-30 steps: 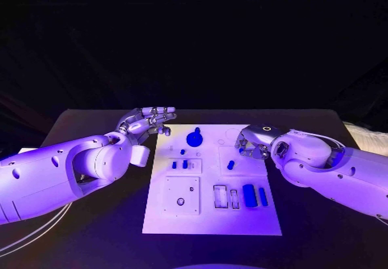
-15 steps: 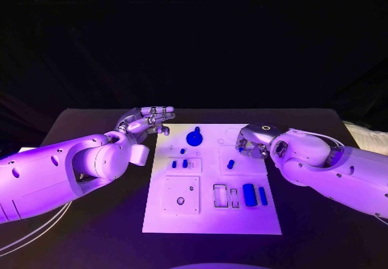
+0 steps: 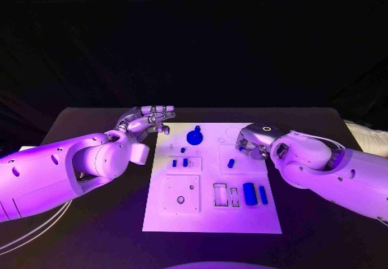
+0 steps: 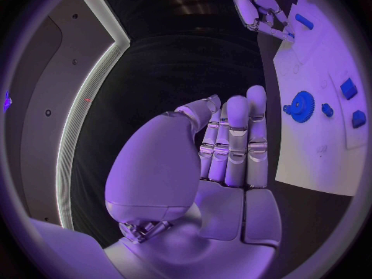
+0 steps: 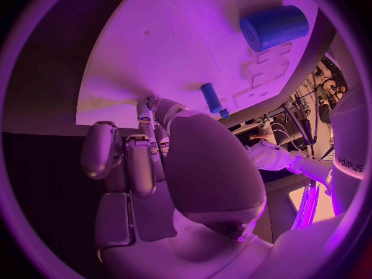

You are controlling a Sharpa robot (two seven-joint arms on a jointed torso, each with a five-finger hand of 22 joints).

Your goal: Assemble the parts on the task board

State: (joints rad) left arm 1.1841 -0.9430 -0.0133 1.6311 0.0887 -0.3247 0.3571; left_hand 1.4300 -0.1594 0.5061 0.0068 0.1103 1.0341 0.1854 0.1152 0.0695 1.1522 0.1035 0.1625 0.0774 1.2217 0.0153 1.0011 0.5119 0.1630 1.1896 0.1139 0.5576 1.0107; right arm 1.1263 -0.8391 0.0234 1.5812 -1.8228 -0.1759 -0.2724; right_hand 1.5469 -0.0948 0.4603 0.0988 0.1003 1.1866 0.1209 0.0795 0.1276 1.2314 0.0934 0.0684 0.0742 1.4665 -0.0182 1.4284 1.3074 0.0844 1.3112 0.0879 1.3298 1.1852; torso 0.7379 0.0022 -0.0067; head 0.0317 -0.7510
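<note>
With a small blue peg in its grip, the right hand (image 3: 252, 141), fingers curled low over the board (image 3: 212, 221), could knock the small peg (image 3: 231, 164) beside it; the left hand (image 3: 150, 120) hangs open.

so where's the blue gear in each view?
Head view: blue gear at the far end of the task board, between the two hands.
Left wrist view: blue gear on the board beyond the left robot hand.
Right wrist view: I can't find it.
Shared landmark: the white task board.
</note>
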